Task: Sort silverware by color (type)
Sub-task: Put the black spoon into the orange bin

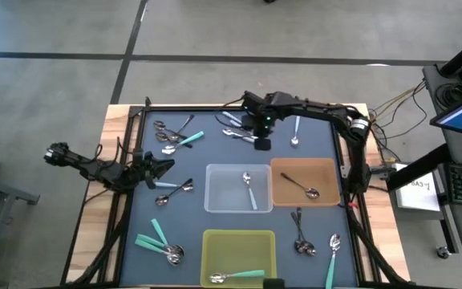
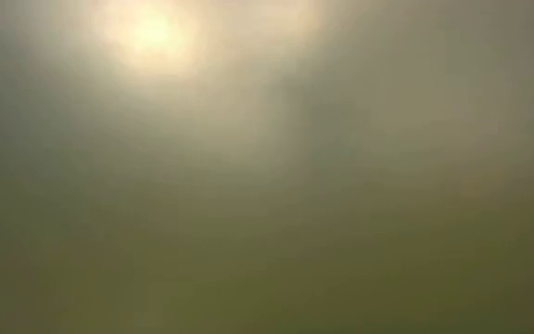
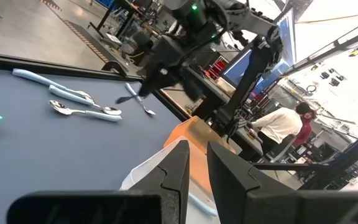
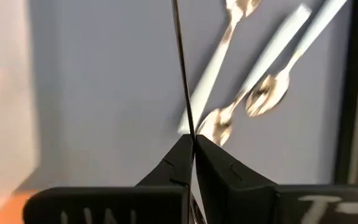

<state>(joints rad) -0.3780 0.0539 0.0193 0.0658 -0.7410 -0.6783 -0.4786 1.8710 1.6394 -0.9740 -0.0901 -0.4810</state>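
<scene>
The right gripper (image 4: 193, 144) has its fingers pinched tight on a dark-handled spoon (image 4: 182, 68), lifted above the mat just past the brown bin (image 1: 305, 184) at the far edge. That bin holds one dark spoon, so it looks the likely destination. The left gripper (image 1: 164, 167) waits well to the left of the brown bin, jaws slightly parted, empty. Light blue spoons (image 1: 232, 132) lie near the right gripper.
</scene>
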